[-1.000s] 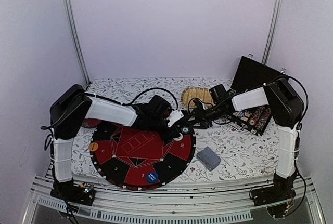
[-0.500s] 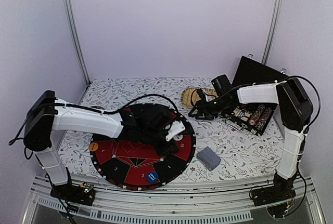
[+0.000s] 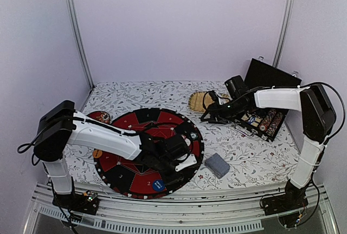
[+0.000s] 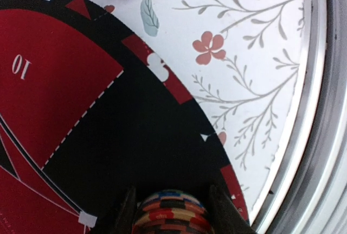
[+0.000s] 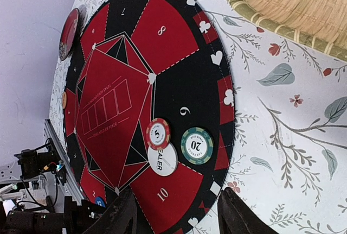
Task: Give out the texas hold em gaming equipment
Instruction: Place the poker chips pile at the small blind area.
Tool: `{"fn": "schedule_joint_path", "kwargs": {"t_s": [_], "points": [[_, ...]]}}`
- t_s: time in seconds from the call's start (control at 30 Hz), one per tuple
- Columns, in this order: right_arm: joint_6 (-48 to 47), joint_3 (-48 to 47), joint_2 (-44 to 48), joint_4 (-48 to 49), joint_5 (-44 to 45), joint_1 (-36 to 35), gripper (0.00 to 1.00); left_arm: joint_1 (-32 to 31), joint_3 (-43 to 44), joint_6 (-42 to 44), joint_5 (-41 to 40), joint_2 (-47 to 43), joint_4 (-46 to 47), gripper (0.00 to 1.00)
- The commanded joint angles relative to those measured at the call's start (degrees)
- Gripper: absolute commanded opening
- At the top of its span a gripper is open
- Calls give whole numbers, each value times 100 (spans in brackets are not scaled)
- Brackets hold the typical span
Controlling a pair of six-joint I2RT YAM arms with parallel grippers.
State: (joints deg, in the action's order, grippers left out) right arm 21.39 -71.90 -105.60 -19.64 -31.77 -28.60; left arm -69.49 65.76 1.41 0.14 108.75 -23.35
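Plainly the left tool (image 4: 172, 206) pinches a striped red, black and blue chip stack (image 4: 173, 219); right tool (image 5: 179, 215) spread.

Pale lilac walls (image 3: 179, 22) enclose a floral-clothed table (image 3: 135, 90)

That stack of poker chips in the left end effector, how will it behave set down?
The chip stack shows separate striped edges, so discs may slide apart when the left end effector opens. Likely stable flat on the poker mat; a chip on edge would roll.
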Motion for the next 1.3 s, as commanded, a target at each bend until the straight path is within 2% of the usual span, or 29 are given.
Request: {"fn": "schedule_joint_path", "kwargs": {"t_s": [0.0,0.3,0.53,0.7,0.97,1.27], "points": [[-126,-48,157,-93,81,-90,53,-36,-200,-53,-51,-259,-393,0],[-134,-105,97,-89,20,-124,53,-193,-386,-146,-45,-518,-403,0],[-161,-109,78,-119,-7,-128,53,-113,-388,-406,-467,-999,-590,0],[-171,-140,83,-150,-32,-128,53,-89,-840,-1321,-252,-1506,-1116,0],[-187,-234,60,-225,-67,-142,53,-72,-1773,-3424,-193,-2530,-2178,0],[-297,-303,62,-332,-45,-137,53,12,-2462,-4087,-373,-2753,-1937,0]]}}
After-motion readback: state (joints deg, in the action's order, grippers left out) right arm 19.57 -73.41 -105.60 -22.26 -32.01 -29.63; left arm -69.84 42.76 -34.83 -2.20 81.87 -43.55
